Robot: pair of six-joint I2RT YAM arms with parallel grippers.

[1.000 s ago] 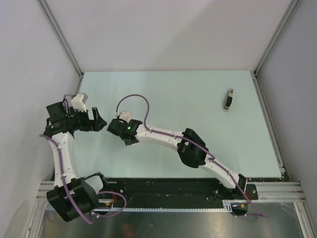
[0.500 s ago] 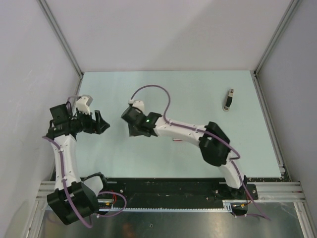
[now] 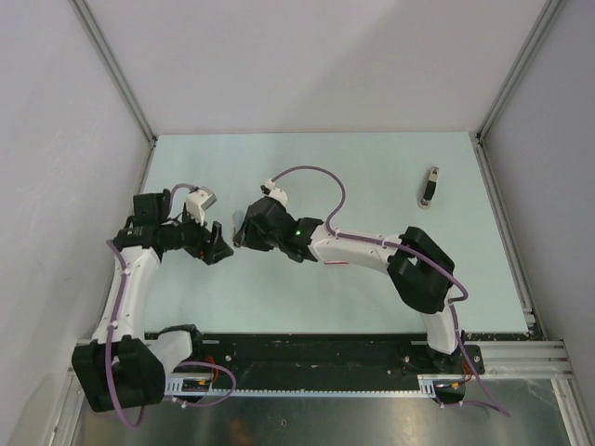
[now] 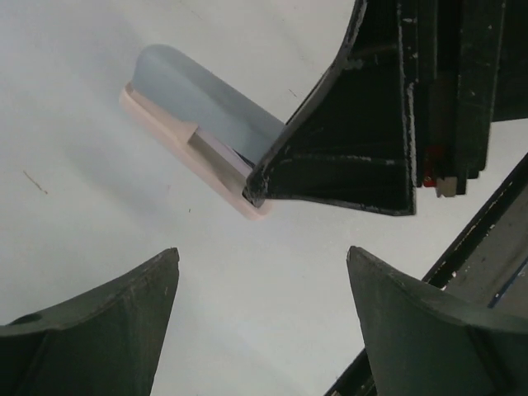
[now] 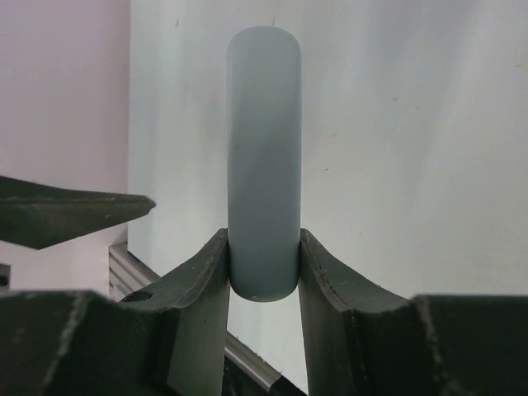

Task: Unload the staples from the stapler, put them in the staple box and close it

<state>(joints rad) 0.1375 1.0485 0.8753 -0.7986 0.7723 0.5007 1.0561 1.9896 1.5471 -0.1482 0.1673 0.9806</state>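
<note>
The stapler (image 5: 264, 165) has a pale grey-blue top and a pinkish base (image 4: 181, 140). My right gripper (image 5: 264, 235) is shut on its near end and holds it above the table, left of centre in the top view (image 3: 244, 232). My left gripper (image 4: 262, 252) is open and empty, its fingertips just short of the stapler's free end; in the top view (image 3: 218, 247) it sits close to the right gripper's left. One left finger (image 5: 74, 210) shows in the right wrist view. No staples are in view.
A small dark-and-silver object (image 3: 429, 187) lies at the table's far right. A small reddish thing (image 3: 333, 263) peeks out beneath the right forearm. The table (image 3: 353, 177) is pale green, with grey walls on three sides and a metal rail along the near edge.
The right gripper rose and moved slightly away with the stapler as its elbow swung right. The left gripper moved right and nearer, closing in on the stapler, still open.
</note>
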